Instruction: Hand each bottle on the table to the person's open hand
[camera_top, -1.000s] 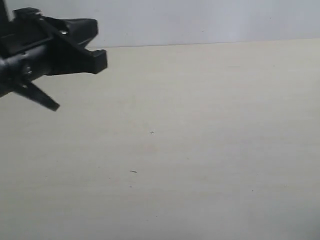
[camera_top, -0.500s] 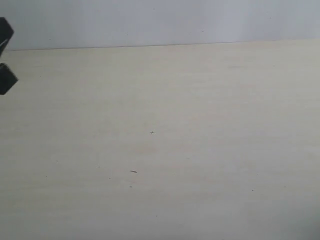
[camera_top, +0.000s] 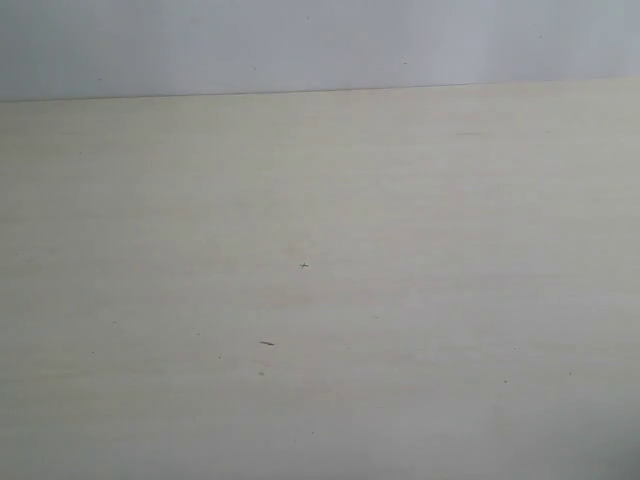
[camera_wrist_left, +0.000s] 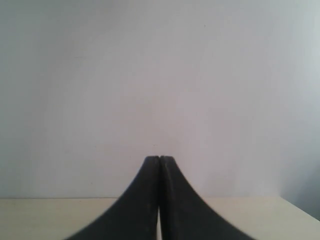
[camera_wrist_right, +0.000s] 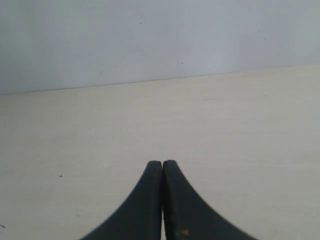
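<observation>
A plain pale wall (camera_top: 300, 45) backs the beige wood-grain tabletop (camera_top: 420, 300), which carries only a tiny speck (camera_top: 304, 265) and a short dark mark (camera_top: 267, 343). We note the change first. A second ago the left arm's black fingers projected into the exterior view; half a second ago only their tips showed at the frame edge; now they have left that view entirely. In the left wrist view the left fingers (camera_wrist_left: 159, 165) are clenched tip to tip with nothing between them. Ahead of them we see only wall, and a thin strip of tabletop lies below the tips. The right fingers (camera_wrist_right: 162, 167) are likewise pressed together and empty. Ahead of them the tabletop runs open to its far edge (camera_wrist_right: 165, 79), then wall. No bottle and no open hand appears in any view, so we cannot place either relative to the fingers. We judge that the left arm has retracted and that the handovers are probably complete, or that any remaining bottle lies outside all three views. For motion, the room ahead of and to both sides of the right fingers is unobstructed up to the far edge. A side edge (camera_wrist_left: 300, 209) of the tabletop shows off to one side of the left fingers and marks the limit there.
</observation>
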